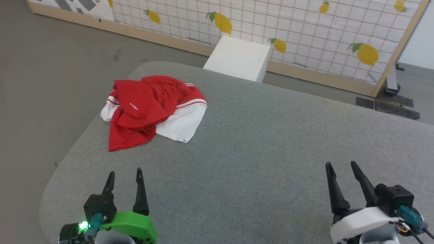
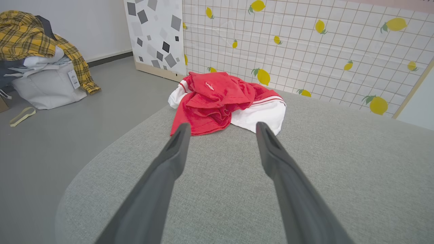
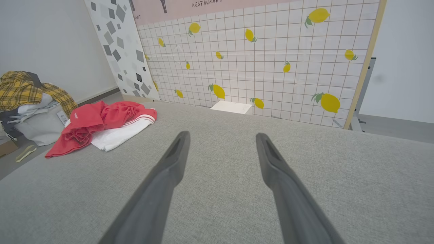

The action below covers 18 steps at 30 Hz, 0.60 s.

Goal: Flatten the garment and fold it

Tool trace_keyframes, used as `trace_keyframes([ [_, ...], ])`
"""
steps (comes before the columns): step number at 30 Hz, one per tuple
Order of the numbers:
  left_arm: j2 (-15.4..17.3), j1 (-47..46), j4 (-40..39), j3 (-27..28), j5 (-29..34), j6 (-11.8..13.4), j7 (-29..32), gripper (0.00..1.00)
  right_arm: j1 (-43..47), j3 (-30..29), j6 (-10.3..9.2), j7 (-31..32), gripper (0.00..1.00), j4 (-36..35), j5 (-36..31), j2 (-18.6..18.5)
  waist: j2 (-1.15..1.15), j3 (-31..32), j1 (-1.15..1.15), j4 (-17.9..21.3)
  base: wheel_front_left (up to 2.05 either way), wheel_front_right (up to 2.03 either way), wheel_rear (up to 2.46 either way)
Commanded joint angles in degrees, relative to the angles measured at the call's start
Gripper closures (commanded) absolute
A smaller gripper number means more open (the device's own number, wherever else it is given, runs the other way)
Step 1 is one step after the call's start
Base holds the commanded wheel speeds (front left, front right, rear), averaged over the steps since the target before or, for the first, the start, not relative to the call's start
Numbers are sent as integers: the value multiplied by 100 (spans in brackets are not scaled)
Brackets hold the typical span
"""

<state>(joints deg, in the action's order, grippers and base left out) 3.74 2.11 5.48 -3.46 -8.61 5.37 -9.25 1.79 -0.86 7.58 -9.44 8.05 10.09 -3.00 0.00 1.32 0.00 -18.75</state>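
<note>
While both claws hang low over the near edge of the counter (image 1: pixel 257 142), the garment (image 1: pixel 149 108) lies crumpled near its far left corner, well apart from either. The counter is grey cloth with rounded corners.

Garment:
- Red body bunched in a loose heap, folds running every way.
- 1 white sleeve lies flat on the heap's right side, with red-and-white striped trim along its upper edge.
- A 2nd patch of white shows at the heap's left edge.
- A small white logo faces up on the red cloth.
- A red flap trails toward the near-left rim of the counter.

Left claw (image 1: pixel 124 171):
- Green housing, 2 dark fingers spread wide, empty.
- Tips point toward the garment.
- From the left wrist view, the heap sits beyond the fingertips with bare grey cloth between.

Right claw (image 1: pixel 340 163):
- White housing, 2 dark fingers spread wide, empty.
- It hangs over bare counter at the near right.
- From the right wrist view, the garment lies far off to the left.

Surroundings:
- A white box (image 1: pixel 237 61) stands beyond the counter's far edge, against a lemon-print panel (image 1: pixel 305 30) with a reddish grid.
- A panel with grey squares (image 2: pixel 154 34) stands left of the lemon-print panel.
- A pile of clothes (image 2: pixel 37 51) topped with yellow plaid rests on the grey floor (image 1: pixel 51 84), left of the counter.
</note>
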Motion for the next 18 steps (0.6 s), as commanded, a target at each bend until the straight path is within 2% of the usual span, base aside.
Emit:
trace_keyframes([
  [1,44,110,38,-21,-30,42,-86,0,113,-16,-6,-64,0,45,51,8,0,0,0,-97,0,0,0],
  [18,113,169,138,-96,-81,193,-284,0,159,25,-7,-263,0,222,103,10,0,-2,0,-567,0,0,0],
])
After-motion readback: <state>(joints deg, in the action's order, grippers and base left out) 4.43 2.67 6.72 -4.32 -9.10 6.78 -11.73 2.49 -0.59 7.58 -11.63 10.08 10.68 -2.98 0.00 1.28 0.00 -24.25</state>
